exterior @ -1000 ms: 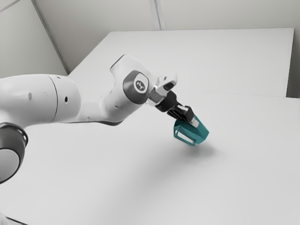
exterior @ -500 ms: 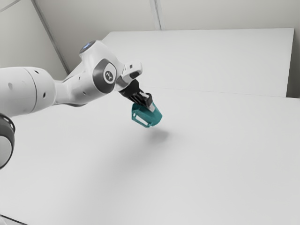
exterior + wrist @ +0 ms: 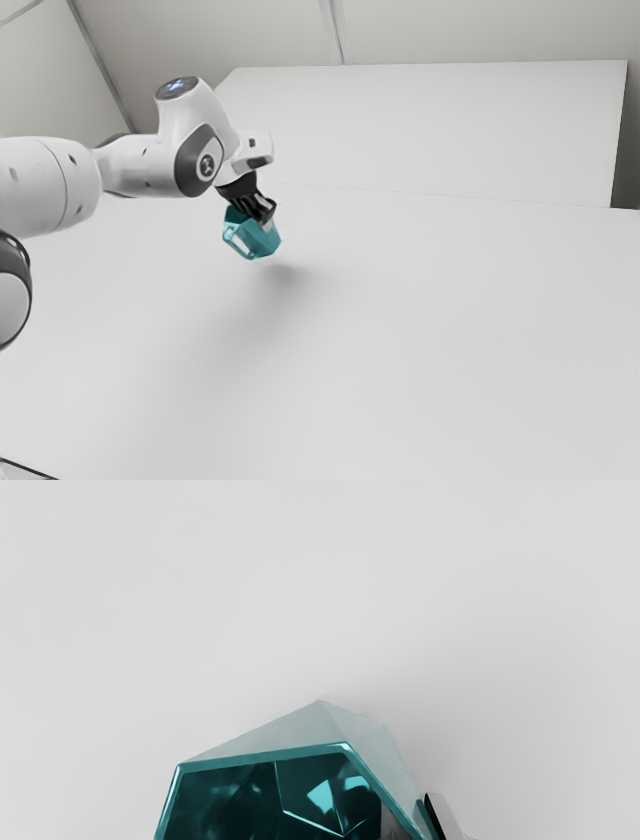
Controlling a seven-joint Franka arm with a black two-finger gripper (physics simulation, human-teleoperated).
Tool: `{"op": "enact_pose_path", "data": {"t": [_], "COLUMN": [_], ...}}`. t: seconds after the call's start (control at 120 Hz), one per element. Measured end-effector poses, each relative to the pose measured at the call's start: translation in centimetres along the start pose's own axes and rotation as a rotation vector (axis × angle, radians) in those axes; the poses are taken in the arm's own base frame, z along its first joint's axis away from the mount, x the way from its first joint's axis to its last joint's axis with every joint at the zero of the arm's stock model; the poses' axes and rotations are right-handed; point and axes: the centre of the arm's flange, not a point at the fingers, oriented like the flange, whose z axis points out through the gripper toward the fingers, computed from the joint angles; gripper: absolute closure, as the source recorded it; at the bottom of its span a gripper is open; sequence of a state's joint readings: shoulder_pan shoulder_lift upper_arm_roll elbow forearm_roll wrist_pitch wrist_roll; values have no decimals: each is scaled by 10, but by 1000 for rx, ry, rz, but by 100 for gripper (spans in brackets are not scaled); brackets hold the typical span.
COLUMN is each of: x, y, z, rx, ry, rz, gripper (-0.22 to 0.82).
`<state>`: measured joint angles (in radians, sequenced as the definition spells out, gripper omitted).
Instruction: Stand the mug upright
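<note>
Recorded the mug (image 3: 264, 242) held clear of the table, tilted, mouth up and toward the exterior view's left, base down toward its right. Noted teal, glossy material, smooth to look at, with flat facets meeting in hard edges instead of a round wall. Read the rim (image 3: 260, 756) in the wrist view as angular, straight-sided, with bright highlights along its edge. Found the interior (image 3: 225, 800) much darker, creased by facet lines, with pale cyan reflections; outer facets washed out to grey-green. Logged an angular, open handle (image 3: 234, 249) on the side toward the exterior view's left.

Placed the mug just below the hand, at the tips of the black pincer (image 3: 268, 222). Saw one finger (image 3: 447, 815) against the outside and, in part, the other inside the mouth, with the mug's wall pinched between. Judged the pincer closed down to a narrow gap, with a firm hold on that wall.

Observed a soft shadow (image 3: 287, 277) below the mug, apart from it, on the plain, matte, pale table (image 3: 450, 330). Noted the white, rounded arm (image 3: 40, 185) with dark grey joint covers, entering from the exterior view's left.
</note>
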<state>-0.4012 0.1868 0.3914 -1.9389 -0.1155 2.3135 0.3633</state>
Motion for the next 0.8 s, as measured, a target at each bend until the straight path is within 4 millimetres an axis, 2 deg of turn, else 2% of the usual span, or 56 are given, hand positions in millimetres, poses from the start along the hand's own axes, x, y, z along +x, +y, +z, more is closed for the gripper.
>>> {"op": "enact_pose_path", "data": {"t": [0.375,0.8], "x": [-15,-18], "y": [-18,-15], "z": [38,66], "rx": [57,61], "ry": [-149,-214], "rz": [-26,-53], "gripper": [78,78]}}
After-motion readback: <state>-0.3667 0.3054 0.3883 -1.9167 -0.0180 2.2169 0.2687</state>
